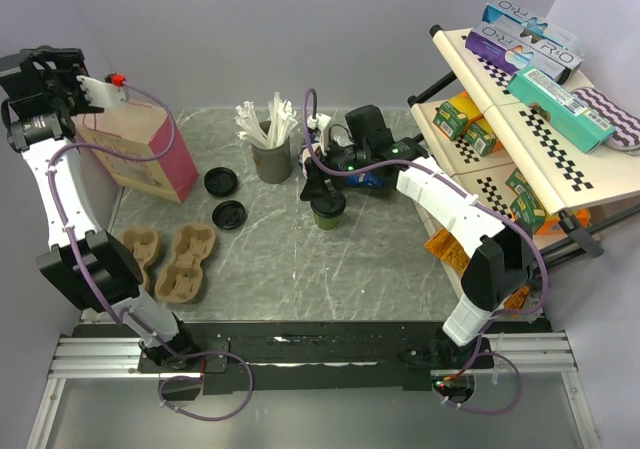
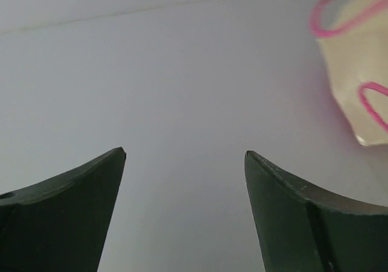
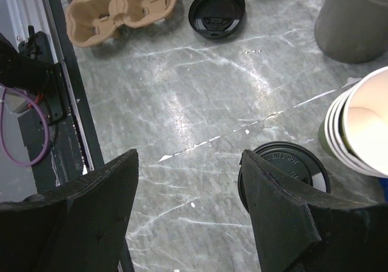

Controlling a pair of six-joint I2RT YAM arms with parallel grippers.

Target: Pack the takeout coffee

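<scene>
step: right gripper (image 3: 189, 155) hovers at coffee cup (image 3: 290, 162) | jaws spread, empty | cup on table (image 3: 182, 90), beside one finger, not between | advice: centre over lid, avoid stacked cups (image 3: 364, 123) (just beside) | left gripper (image 2: 185, 155) spread, near bag (image 2: 357, 72)

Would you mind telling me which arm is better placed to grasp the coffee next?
Right. The right gripper hovers open just beside the coffee, while the left gripper is raised at the far left by the bag, facing the wall, well away from it.
</scene>
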